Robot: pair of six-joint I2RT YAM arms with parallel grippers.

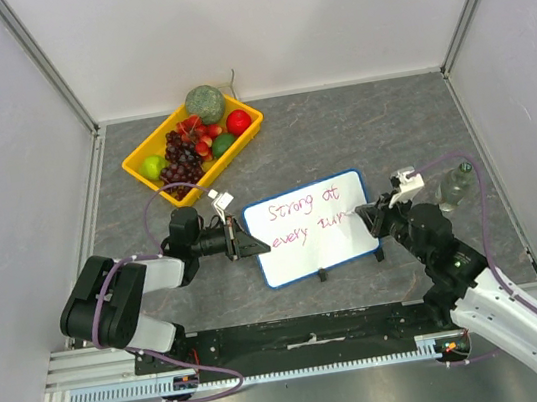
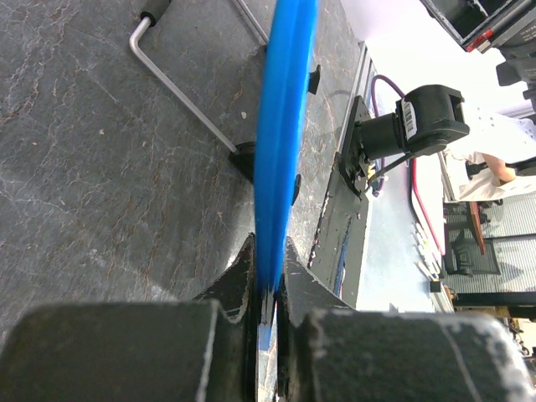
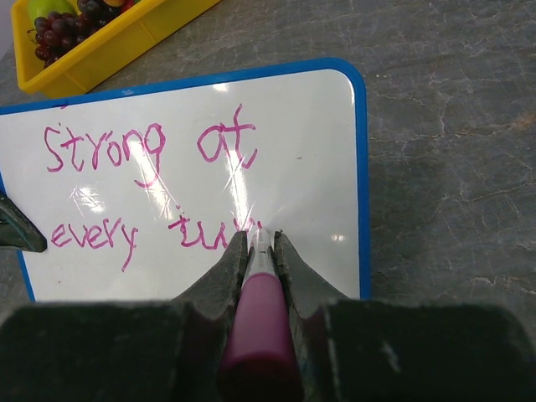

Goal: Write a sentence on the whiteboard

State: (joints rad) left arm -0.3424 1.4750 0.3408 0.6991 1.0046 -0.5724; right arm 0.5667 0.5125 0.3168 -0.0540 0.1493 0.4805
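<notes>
board: the whiteboard (image 1: 344, 242) sits mid-tabletop (image 1: 390, 132) between the two arms, just in front of the yellow tray (image 1: 139, 167). Looks propped on a wire stand (image 2: 180, 92), near edge down on its little black feet.
left end effector (image 2: 266, 270): pressed together on the board's blue rim at the left edge, basically just pinning it so it doesn't skate around.
right end effector (image 3: 261, 239): pinching a pink marker (image 3: 258, 322), tip right on the white surface at the end of the second line.
done so far: the sentence (image 3: 107, 152) reads "Strong at" on top and "every" below, both fully there and legible.
left to do: the last word is only partway, something like "tu" plus a squiggle, glare hides the rest. I'd guess a letter or two more, then lift off. So pretty much the home stretch imo.
counts: 1 board, 1 marker, 2 lines of writing, 3 finished words plus 1 unfinished, 2 arms, 1 tray.
fruit in the tray: a bunch of dark grapes plus a handful of round fruit, too piled up for an honest count.
</notes>
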